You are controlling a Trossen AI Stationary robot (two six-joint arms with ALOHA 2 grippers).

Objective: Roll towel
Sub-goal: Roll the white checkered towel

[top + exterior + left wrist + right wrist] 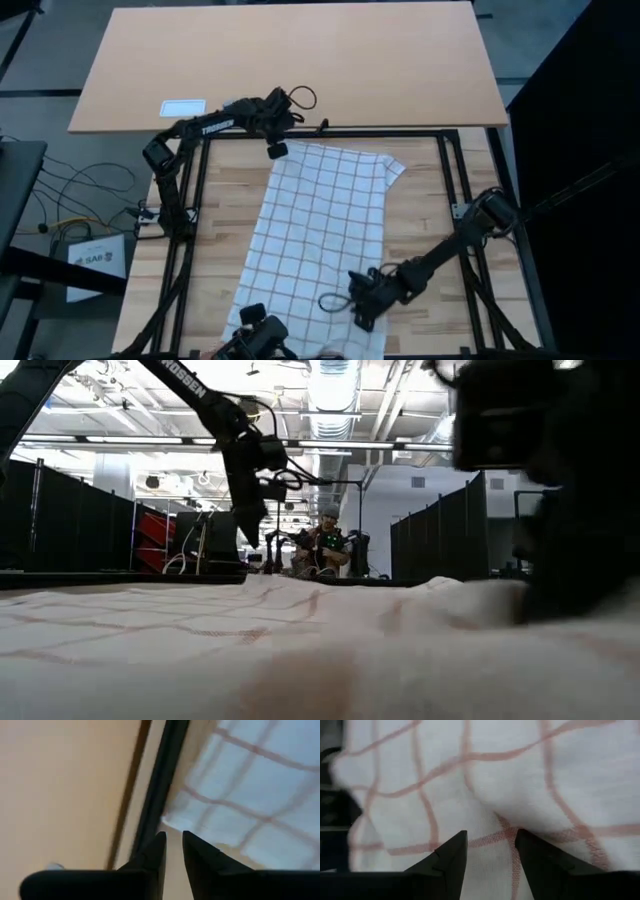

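Checked towel (320, 240) lies flat; right gripper (490, 851), half open, probably touches it. Left gripper (173, 851), narrow, is opening above the corner.

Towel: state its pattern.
The towel is white with a grid of thin reddish-brown lines, clearest in the right wrist view.

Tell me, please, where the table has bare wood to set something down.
Bare wood lies left of the towel, up to the left arm's base, and right of it, above the right arm. It is crowded at the towel's far left corner, where the left end effector hovers, and near its front edge under the right end effector.
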